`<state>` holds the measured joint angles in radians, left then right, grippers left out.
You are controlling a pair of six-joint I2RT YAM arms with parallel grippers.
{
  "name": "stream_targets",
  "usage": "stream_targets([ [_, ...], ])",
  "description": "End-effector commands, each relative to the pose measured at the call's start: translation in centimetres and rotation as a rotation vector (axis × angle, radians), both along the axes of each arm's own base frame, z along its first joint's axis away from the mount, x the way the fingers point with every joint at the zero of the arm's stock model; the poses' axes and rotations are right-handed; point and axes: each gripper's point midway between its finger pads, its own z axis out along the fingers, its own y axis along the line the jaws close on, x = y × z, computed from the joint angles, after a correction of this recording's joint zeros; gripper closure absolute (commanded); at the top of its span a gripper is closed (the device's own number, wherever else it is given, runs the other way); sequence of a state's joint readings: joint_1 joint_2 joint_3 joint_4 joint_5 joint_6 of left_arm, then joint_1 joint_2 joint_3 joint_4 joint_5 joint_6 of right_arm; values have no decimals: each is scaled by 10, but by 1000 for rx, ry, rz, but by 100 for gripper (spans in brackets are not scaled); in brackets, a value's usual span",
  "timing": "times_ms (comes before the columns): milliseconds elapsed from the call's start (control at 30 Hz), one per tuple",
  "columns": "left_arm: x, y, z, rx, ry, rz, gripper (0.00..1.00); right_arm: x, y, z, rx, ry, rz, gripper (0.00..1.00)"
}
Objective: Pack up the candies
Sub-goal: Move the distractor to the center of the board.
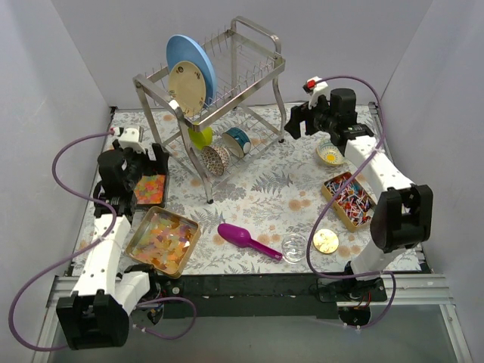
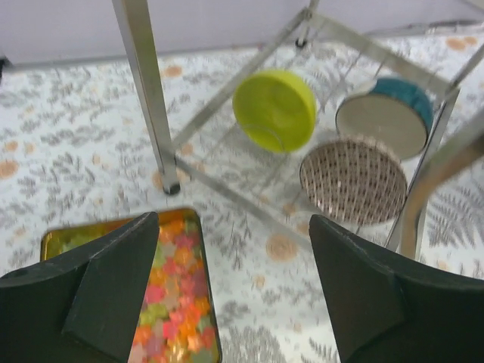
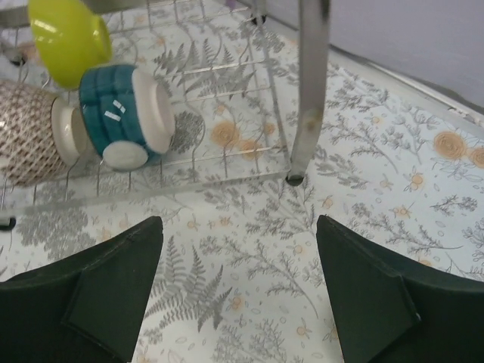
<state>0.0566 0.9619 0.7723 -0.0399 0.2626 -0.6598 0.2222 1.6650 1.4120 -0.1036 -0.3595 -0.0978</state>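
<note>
We see left gripper point(image 2: 233, 223) open, empty, over tiny candies point(image 2: 178, 295) at far left, probably, view blurred. Right gripper point(image 3: 240, 223) open, empty, near dish rack point(image 3: 310, 91). Gummies point(image 1: 165, 240) near left; wrapped pieces point(image 1: 350, 199) right.

Left arm point(image 1: 102, 261) and right arm point(image 1: 374, 162): white links, chunky black joints, 1 purple cable point(image 1: 54, 162) looping off each, matte black wedge fingers point(image 2: 113, 291).

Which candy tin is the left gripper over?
The tin of tiny red-orange bits, at far left; the gummy tin lies nearer the left base, the wrapped-candy tin far right.
</note>
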Motion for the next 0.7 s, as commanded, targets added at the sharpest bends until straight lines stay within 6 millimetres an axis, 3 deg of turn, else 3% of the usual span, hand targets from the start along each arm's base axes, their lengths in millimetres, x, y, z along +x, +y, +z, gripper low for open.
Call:
stream_targets([
  [0,-44,-2,-58,61,204,-41,18,-45,3,-17,-73,10,173,10],
  [100,-60,-7,-59,125,204,-105,14,-74,3,-28,-126,18,283,11],
  [300,-91,-24,-88,283,320,-370,12,-130,4,-49,-261,21,540,15],
  [400,-102,-24,-106,296,375,-397,11,-152,3,-60,-317,27,616,17],
  [500,-92,-12,-119,294,445,-324,11,-155,5,-62,-316,11,611,18],
  [667,-65,-11,-108,252,429,-292,14,-157,16,-62,-283,5,610,21],
])
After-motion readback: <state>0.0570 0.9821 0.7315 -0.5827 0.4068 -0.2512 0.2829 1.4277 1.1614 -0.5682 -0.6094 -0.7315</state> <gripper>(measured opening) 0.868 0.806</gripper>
